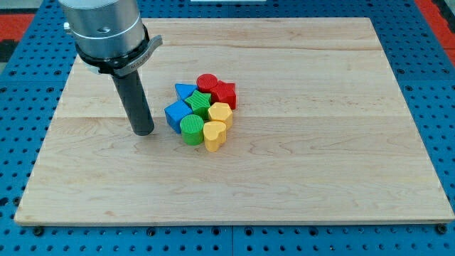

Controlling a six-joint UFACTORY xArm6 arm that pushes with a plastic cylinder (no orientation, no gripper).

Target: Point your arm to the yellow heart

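Note:
The yellow heart [215, 134] lies at the lower right of a tight cluster of blocks near the middle of the wooden board [320, 163]. My tip [144, 131] rests on the board at the view's left of the cluster, about a hundred pixels left of the yellow heart and level with it. The blue block [176, 114] and the green cylinder [191, 129] stand between the tip and the heart. The tip touches no block.
The cluster also holds a yellow hexagon-like block [220, 112], a green star [200, 102], a blue triangle [185, 90], a red cylinder [207, 82] and a red star [225, 92]. A blue pegboard [434, 85] surrounds the board.

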